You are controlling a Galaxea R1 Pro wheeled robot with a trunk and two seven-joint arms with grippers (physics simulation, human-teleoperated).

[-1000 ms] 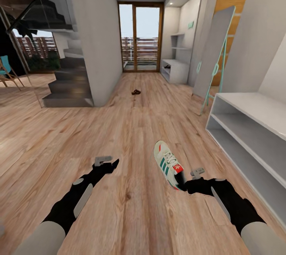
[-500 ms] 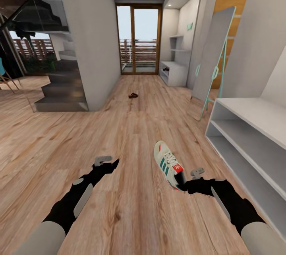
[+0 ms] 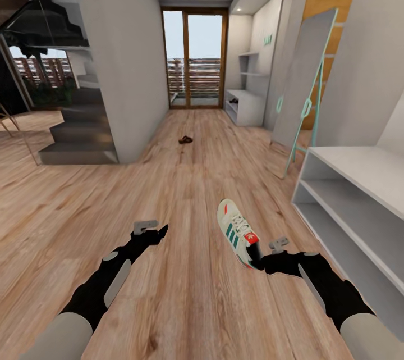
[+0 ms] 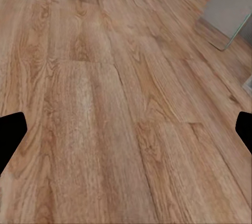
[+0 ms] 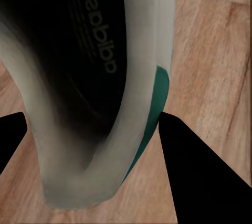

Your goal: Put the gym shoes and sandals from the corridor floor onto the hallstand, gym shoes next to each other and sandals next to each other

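Our right gripper (image 3: 259, 264) is closed on the heel end of one gym shoe (image 3: 238, 232), and in the right wrist view we see its two dark fingers (image 5: 202, 177) on both sides of the shoe's collar. In this same view we look into the dark inside of the shoe (image 5: 89, 72), and there we can read the word "adidas" printed on the insole; a green patch sits on the pale collar just beside one finger. In the head view the shoe points away from us with its toe forward, held above the wooden floor (image 3: 185, 180), and it shows green side stripes and a red-orange tongue patch. Our right arm reaches forward and a little inward, low over the floor. Our left gripper (image 3: 163, 231) holds nothing; in the left wrist view its fingertips (image 4: 10, 132) stand far apart at the two edges, with only floor planks (image 4: 121, 103) between them. The left arm is also stretched forward and low, well apart from the right one. To our right stands the hallstand (image 3: 359, 208), white, with a flat top and two open shelves. Further down the corridor a small dark thing (image 3: 185, 139) lies on the floor, too small for us to say what it is. A tall mirror (image 3: 300, 85) with a teal frame leans on the right wall.
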